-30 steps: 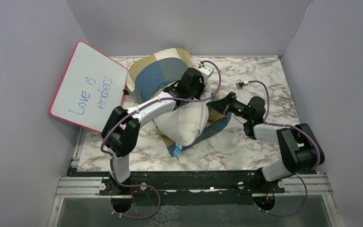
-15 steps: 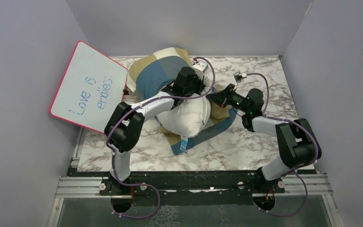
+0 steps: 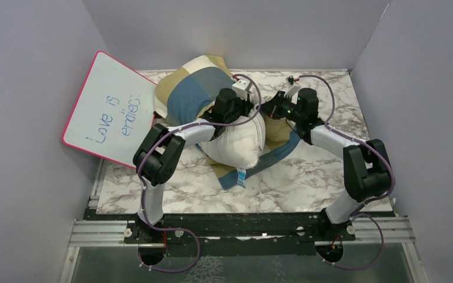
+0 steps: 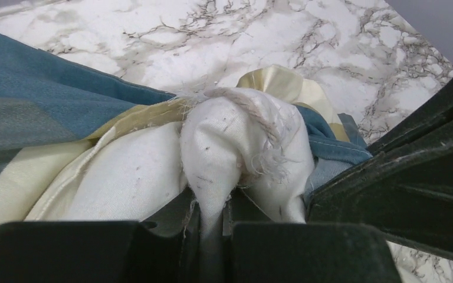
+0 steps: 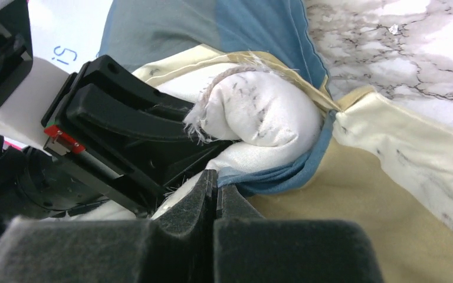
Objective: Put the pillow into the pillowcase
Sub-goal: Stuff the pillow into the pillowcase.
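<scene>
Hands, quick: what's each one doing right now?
Left hand: closed, pinching a corner of the pillow.
Right hand: closed on the pillowcase edge.

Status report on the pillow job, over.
Left claw shut on pillow corner. Right claw shut on pillowcase edge. Near half bare, outside the case. Whiteboard leans close at left.

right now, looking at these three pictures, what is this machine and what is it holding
It is two robot arms bolted at the near edge of a marble table. The wide picture looks down from above. The two close-ups come from a camera on each wrist. On the table are a white pillow and a checked pillowcase, with a pink-rimmed whiteboard leaning at the left. The jaws of the left arm are shut on a pillow corner. Those of the right arm pinch the pillowcase's edge beside it.
</scene>
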Action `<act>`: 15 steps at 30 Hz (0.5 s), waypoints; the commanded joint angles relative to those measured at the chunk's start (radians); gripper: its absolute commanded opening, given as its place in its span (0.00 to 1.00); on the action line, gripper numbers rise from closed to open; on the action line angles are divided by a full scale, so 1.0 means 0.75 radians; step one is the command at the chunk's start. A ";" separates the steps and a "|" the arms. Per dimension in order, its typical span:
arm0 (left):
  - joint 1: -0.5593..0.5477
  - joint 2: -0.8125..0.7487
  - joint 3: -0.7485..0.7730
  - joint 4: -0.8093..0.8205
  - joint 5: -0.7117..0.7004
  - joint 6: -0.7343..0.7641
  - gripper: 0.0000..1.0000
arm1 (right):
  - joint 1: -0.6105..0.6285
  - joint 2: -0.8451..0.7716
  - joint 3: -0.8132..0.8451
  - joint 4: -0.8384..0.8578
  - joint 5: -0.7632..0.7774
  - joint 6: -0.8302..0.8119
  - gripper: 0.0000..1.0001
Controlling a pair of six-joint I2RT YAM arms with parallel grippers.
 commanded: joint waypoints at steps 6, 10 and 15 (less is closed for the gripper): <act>-0.049 0.203 -0.050 -0.487 0.203 0.070 0.06 | -0.016 0.032 0.255 0.604 -0.185 -0.007 0.00; -0.040 0.246 -0.037 -0.481 0.292 0.021 0.09 | -0.011 -0.003 0.285 0.624 -0.551 -0.246 0.00; 0.015 0.233 0.014 -0.594 0.454 -0.120 0.23 | -0.012 0.002 0.130 0.514 -0.510 -0.394 0.00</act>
